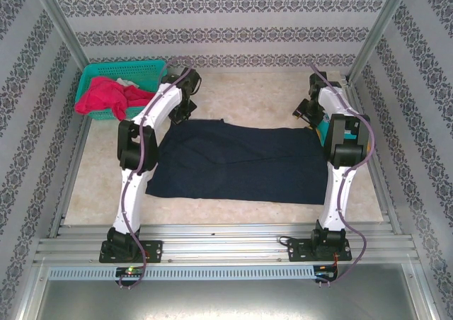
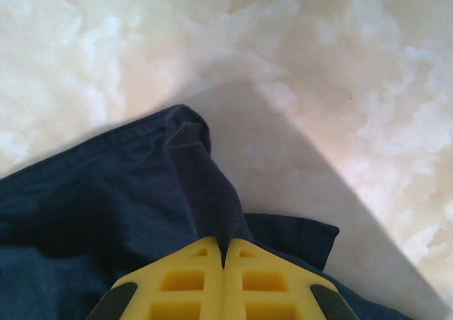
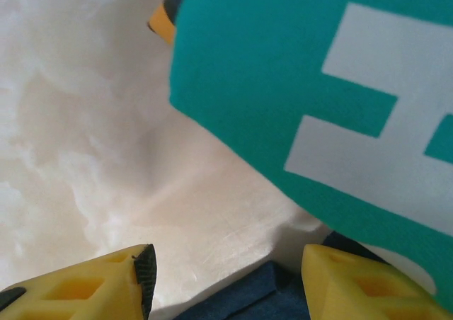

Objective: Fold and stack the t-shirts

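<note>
Navy t-shirt [image 1: 241,161] first: it lies spread flat across the middle of the pale marbled table [image 1: 248,93], between your two arms. Your left gripper [image 2: 224,253] sits at the shirt's far left corner. Its yellow fingers are pressed together on a raised fold of the navy cloth, and a pinched ridge runs from the fingertips up toward the hem.

Your right gripper [image 3: 228,263] is at the far right corner. Its fingers stand apart with nothing between them, over bare table and an edge of the navy cloth. The teal t-shirt [image 3: 283,86], with white block lettering, sits just beyond the right finger. You cannot tell from the right wrist view whether it lies flat or is bunched.

At the far left corner of the table, the teal mesh basket [image 1: 124,71] holds the pink-red t-shirt [image 1: 106,97], crumpled and spilling over the near rim.
</note>
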